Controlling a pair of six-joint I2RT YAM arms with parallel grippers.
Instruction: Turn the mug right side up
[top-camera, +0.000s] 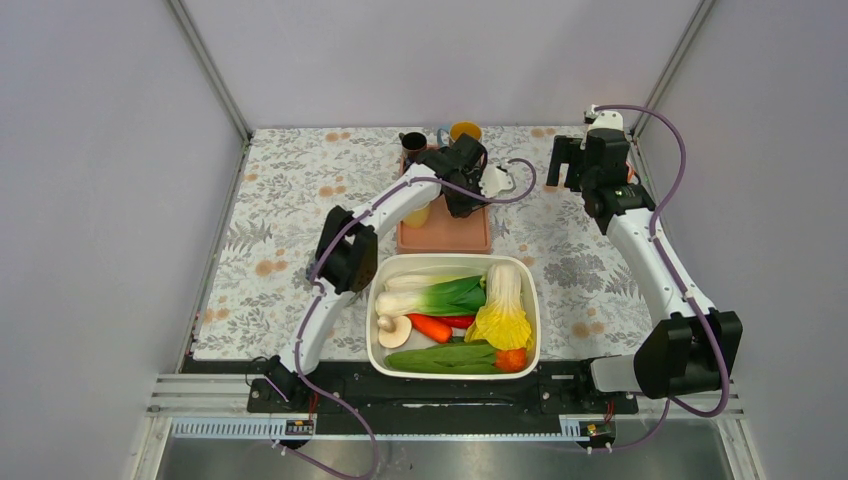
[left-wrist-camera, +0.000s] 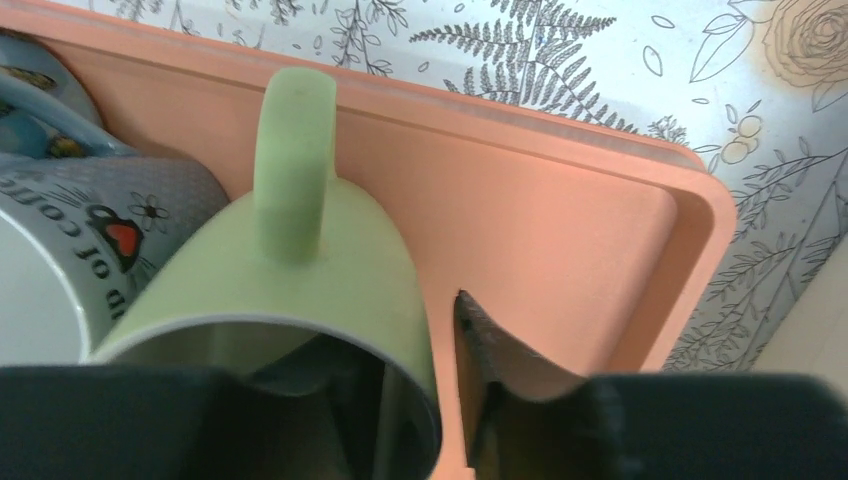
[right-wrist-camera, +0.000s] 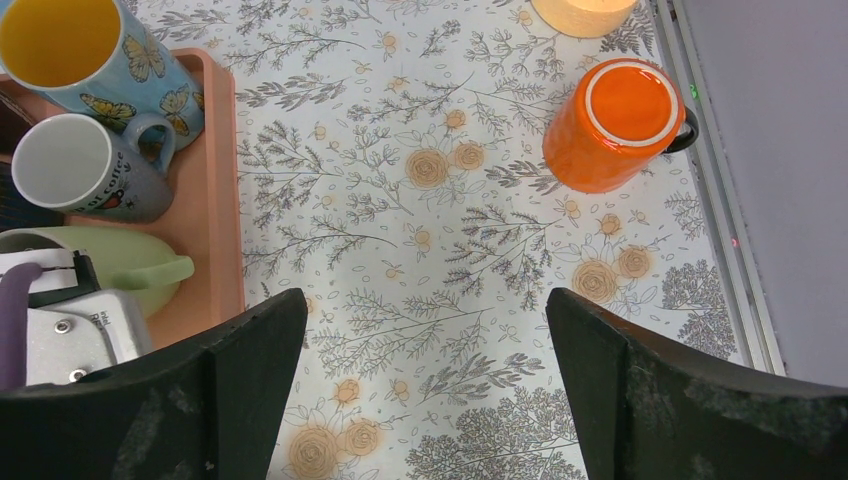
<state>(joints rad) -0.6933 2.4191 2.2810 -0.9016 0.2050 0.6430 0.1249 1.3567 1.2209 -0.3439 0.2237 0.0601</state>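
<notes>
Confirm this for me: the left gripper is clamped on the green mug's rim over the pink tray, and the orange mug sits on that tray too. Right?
Not quite. The orange mug is off the tray, on the flowered tablecloth, as the right wrist view shows. The left gripper is not clamped but opening around the green mug's rim over the tray.

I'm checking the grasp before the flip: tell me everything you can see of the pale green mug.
The pale green mug looks like glossy ceramic, with one thick loop handle. It is tipped onto its side over the peach tray, mouth toward the left gripper, which is opening around its rim wall, one finger inside. A grey printed mug sits close beside it; whether they touch is unclear.
</notes>
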